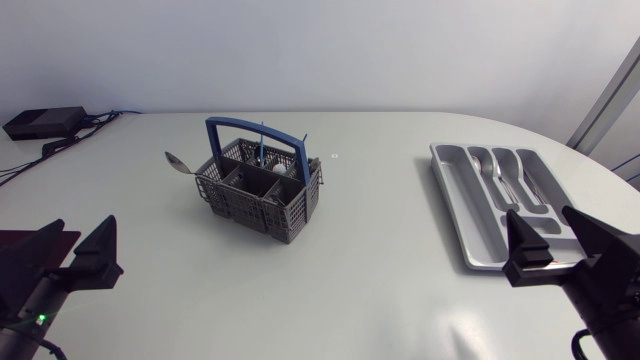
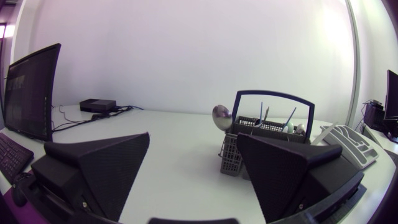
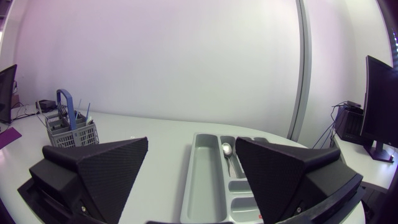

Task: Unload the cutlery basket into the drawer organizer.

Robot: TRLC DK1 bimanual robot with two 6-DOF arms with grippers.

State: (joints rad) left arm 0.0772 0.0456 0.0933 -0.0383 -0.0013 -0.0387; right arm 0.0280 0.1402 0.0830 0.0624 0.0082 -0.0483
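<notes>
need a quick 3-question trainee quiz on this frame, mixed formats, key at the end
1. True or false: the drawer organizer already holds cutlery.
2. On which side does the spoon stick out of the cutlery basket? A) the side away from the organizer B) the side facing the organizer C) straight up through the handle
3. Fill in: the left gripper and right gripper are both ___ and hold nothing.
Key: 1 true; 2 A; 3 open.
</notes>
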